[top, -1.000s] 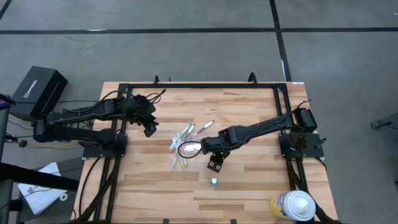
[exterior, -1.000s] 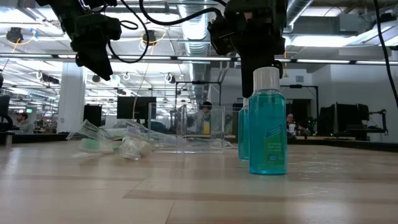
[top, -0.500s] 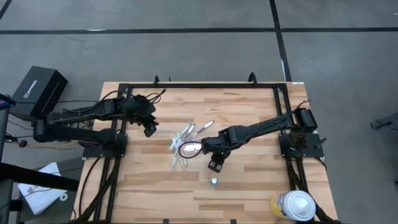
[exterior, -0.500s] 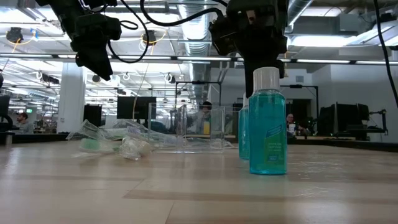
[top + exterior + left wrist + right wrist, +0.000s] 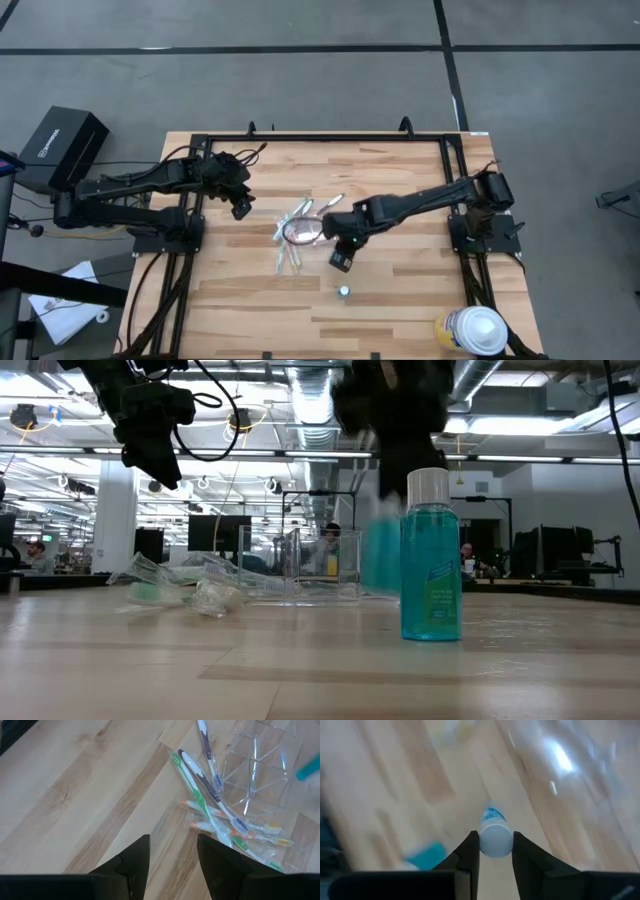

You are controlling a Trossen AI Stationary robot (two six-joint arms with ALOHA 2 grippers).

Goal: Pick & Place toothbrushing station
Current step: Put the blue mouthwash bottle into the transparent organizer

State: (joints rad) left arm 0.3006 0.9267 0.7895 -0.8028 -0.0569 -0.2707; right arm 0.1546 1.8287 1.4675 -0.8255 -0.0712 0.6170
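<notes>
Right gripper (image 5: 492,851): our fingers are clamped on a teal bottle (image 5: 495,837), lifted off the table at 4 o'clock of the clear cup (image 5: 303,231).
Second bottle (image 5: 431,554): stands at 6 o'clock of the gripper.
Technique: we carry the bottle upright and lower it vertically into the cup.
Left gripper (image 5: 172,865): parted, empty, left of the toothbrushes (image 5: 210,802).

An open-plan lab or office — exposed ceiling ducts (image 5: 310,400), strip lights, monitors (image 5: 215,532) on desks (people seated behind the table (image 5: 300,680)).
</notes>
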